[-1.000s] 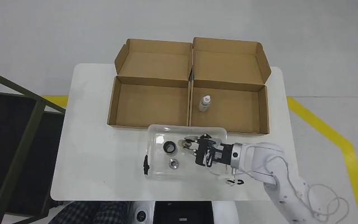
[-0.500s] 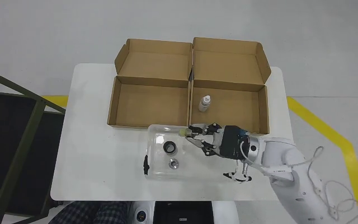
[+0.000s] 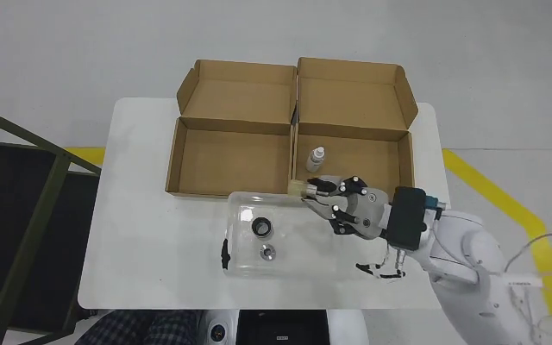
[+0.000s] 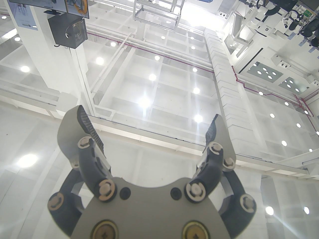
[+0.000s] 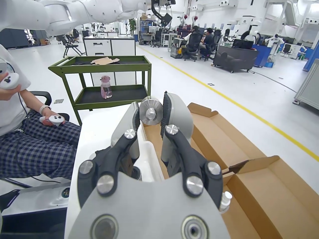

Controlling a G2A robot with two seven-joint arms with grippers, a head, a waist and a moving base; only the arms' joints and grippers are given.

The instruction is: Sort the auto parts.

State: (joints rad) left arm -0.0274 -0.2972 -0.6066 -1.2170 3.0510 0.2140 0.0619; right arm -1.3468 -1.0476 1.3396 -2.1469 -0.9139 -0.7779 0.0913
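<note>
A small silver cylinder sits pinched in the right tool, above the far rim of the clear tray. A dark ring and a small metal piece lie inside that tray, apart.

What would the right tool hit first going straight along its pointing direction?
Probably the left cardboard box, just beyond the metal part that the right tool grips. Height is unclear, so it might pass above.

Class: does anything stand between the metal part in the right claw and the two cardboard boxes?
Nothing visible does. The right claw holds the metal part over the boxes' near wall. A small white bottle sits in the right box, near the divider, off to one side.
</note>
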